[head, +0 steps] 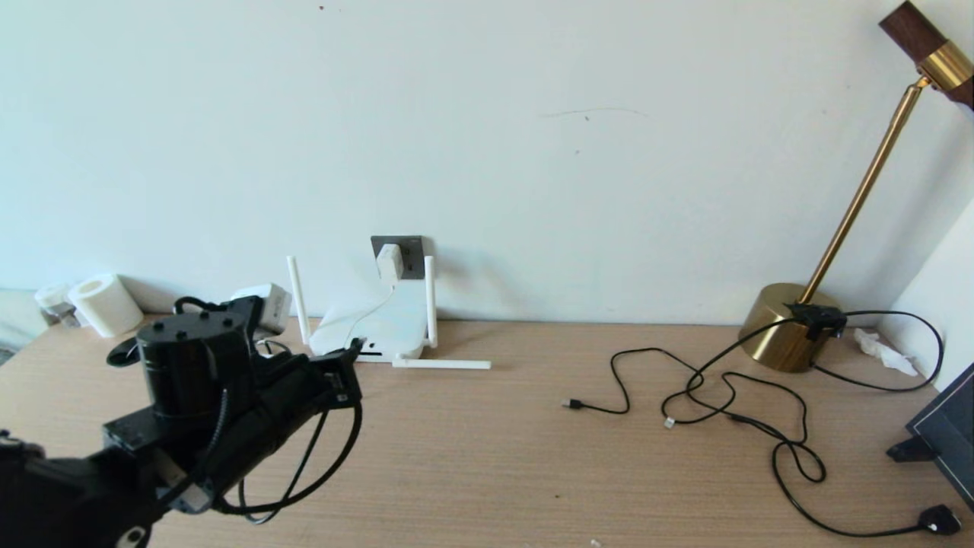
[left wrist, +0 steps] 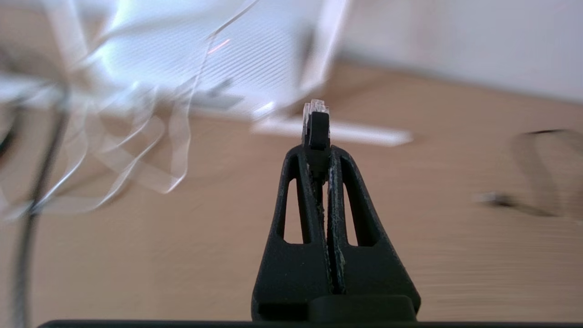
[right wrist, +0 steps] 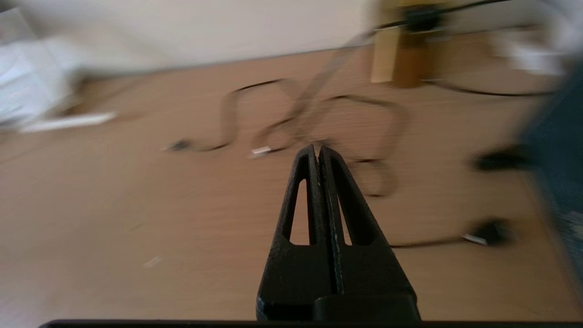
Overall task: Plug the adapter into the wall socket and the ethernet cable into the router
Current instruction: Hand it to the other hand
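The left gripper has its jaws clamped on the ethernet cable, just short of the router. The adapter sits in the wall socket. The right gripper hangs over the tabletop, jaws pressed together on nothing.

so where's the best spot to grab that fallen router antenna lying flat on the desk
Probably mid-length on the antenna, coming straight down from above. It lies flat on the desk beside the router, long and thin, so fingers should close across its narrow width. Its hinge end joins the router, so lifting may tug the box.
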Controlling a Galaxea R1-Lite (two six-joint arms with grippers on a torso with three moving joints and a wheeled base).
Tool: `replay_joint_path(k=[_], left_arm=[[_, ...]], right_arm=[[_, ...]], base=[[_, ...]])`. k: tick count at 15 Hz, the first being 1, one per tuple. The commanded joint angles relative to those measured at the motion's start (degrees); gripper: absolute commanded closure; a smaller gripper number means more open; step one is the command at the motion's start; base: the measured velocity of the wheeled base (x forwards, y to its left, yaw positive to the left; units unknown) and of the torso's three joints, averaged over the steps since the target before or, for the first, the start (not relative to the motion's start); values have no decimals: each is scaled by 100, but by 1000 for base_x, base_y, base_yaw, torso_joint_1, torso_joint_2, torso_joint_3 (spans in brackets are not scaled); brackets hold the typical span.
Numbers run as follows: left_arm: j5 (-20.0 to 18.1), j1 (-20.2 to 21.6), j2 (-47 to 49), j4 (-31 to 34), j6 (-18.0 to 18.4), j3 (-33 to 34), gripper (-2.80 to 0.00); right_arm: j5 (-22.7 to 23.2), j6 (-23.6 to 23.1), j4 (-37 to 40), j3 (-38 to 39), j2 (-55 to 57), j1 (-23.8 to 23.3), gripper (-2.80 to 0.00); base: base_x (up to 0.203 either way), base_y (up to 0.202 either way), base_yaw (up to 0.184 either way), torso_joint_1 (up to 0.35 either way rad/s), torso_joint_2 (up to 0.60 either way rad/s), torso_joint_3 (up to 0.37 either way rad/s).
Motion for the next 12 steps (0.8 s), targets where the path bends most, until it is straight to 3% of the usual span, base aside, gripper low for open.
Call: replay_joint_path(k=[1, 3, 9, 11, 12], left_arm=[[34, 307, 98, 11, -36, 298, 0], [34, 298, 107, 25, 48, 338, 0], [34, 293, 374, -31, 1, 696, 0], [34, 285, 382, -44, 4, 824, 0], [25, 298, 371, -54, -22, 785, 0]], right_arm=[[-120, -65, 193, 18, -452, -614, 0], [-97, -234, 574, 176, -1014, -1241, 0], [1158, -1468, 758, 1836, -2019, -1272, 0], [1642, -1668, 760, 2250, -2242, -1236, 0], [1674, -1707, 760, 2261, -2253, -1235, 0]], base=[[0, 0, 0, 0, 0, 0], [0, 0, 0, 0, 0, 0], [0, 0, 0, 0, 0, 0], [0, 0, 0, 0, 0, 0], [0, 0, 0, 0, 0, 0]])
